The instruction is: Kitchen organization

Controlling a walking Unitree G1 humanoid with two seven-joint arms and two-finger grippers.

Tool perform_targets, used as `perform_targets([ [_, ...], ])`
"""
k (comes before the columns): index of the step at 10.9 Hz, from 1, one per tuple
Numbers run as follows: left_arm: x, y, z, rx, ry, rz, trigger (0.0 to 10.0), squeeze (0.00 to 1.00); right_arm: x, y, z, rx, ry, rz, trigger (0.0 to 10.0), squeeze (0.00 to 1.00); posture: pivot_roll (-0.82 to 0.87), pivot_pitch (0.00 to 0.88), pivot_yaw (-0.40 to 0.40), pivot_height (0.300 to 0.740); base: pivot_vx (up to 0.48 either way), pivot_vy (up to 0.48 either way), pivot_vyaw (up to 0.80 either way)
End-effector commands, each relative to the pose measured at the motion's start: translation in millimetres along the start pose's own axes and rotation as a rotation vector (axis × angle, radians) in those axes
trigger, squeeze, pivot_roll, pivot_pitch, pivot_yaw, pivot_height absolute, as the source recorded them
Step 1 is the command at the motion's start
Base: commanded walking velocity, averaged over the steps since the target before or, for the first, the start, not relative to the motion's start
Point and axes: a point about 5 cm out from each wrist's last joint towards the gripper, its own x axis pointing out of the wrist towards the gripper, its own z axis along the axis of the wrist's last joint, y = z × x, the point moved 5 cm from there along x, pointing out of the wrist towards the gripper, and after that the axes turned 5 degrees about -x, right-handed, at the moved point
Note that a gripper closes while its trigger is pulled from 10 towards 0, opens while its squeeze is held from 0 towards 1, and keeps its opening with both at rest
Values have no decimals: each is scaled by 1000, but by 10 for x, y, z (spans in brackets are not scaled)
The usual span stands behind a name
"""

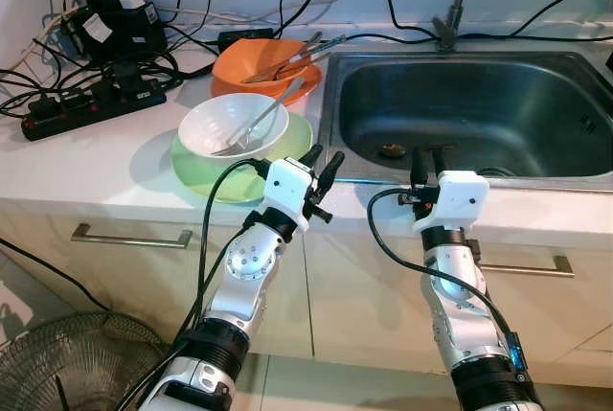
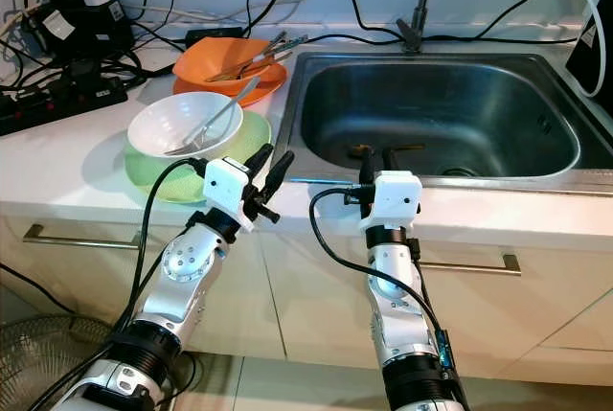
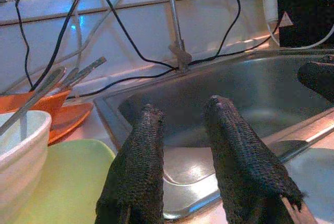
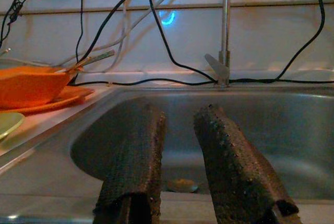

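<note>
White bench [image 1: 86, 167] carries a white bowl [image 1: 233, 124] on a green plate [image 1: 196, 170] beside the sink [image 1: 536, 109]; left gripper [image 1: 322, 168] and right gripper [image 1: 428, 162] hover at the front edge, fingers parted, empty.

white bowl [image 1: 233, 124] with a fork, perhaps, on green plate [image 1: 287, 148]; orange bowl [image 1: 263, 64] holds utensils

White counter [image 1: 86, 167]: green plate [image 1: 287, 157], orange plate [image 1: 305, 88], power strips [image 1: 91, 104].

No legible text anywhere, white labels on the black adapters [image 1: 117, 16] (too blurred to read)
</note>
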Motion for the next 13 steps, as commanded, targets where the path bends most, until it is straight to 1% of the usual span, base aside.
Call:
perform_targets([
  [1, -22, 30, -6, 2, -2, 17, 10000, 0, -34, -29, -55, -2, 29, -15, 10000, 0, 9, 50, 103, 740, 0, 0, 0],
  [3, -18, 22, -23, 26, 9, 15, 10000, 0, -35, -27, -58, -3, 30, -14, 10000, 0, 8, 50, 102, 740, 0, 0, 0],
  [10, -19, 13, -2, 19, -4, 14, 10000, 0, -48, -26, -75, -2, 36, -15, 10000, 0, 7, 51, 104, 740, 0, -480, 0],
  [11, -20, 13, 0, 20, -5, 14, 10000, 0, -48, -25, -75, -2, 36, -14, 10000, 0, 7, 51, 104, 740, 0, -311, 0],
  [13, -25, 13, 7, 8, -12, 16, 10000, 0, -50, -29, -68, 0, 32, -17, 10000, 0, 6, 53, 103, 740, 0, 0, 0],
])
